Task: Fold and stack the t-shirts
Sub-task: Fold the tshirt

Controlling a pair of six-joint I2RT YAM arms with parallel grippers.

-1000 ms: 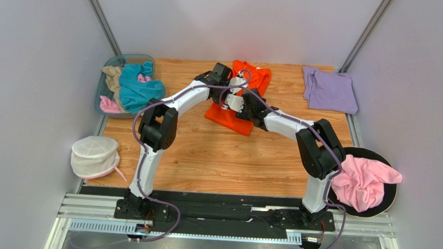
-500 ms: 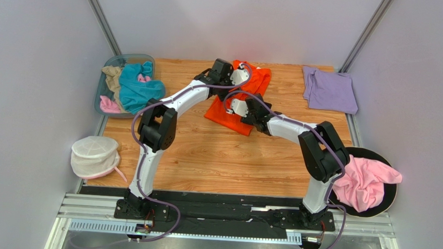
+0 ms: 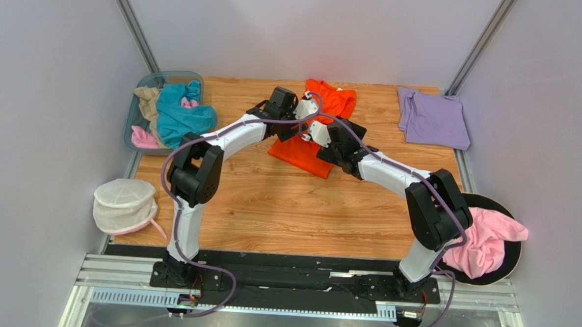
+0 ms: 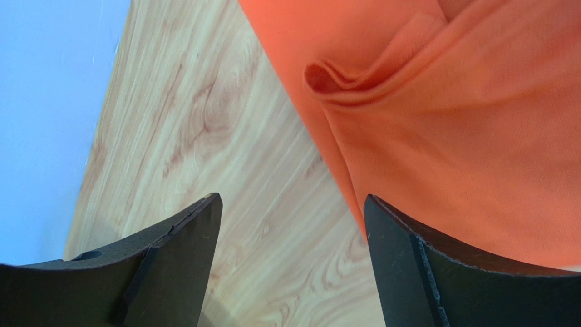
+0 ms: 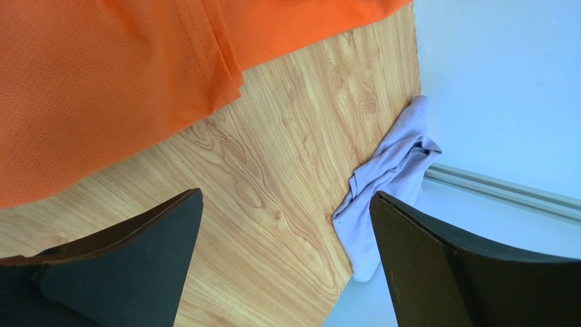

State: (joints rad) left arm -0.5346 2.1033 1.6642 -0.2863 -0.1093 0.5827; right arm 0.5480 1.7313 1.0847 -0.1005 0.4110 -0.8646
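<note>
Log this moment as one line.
left gripper: open, empty | right gripper: open, empty | orange t-shirt: lying below both grippers | lavender t-shirt: folded, far right corner

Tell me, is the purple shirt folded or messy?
Folded. The purple shirt lies flat as a neat, layered rectangle at the far right.

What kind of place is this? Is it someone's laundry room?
Probably a robot lab booth, not a home: the left arm and right arm are bolted to a metal rail by a wooden table, plain walls box it in, and an orange t-shirt lies out for folding.
</note>
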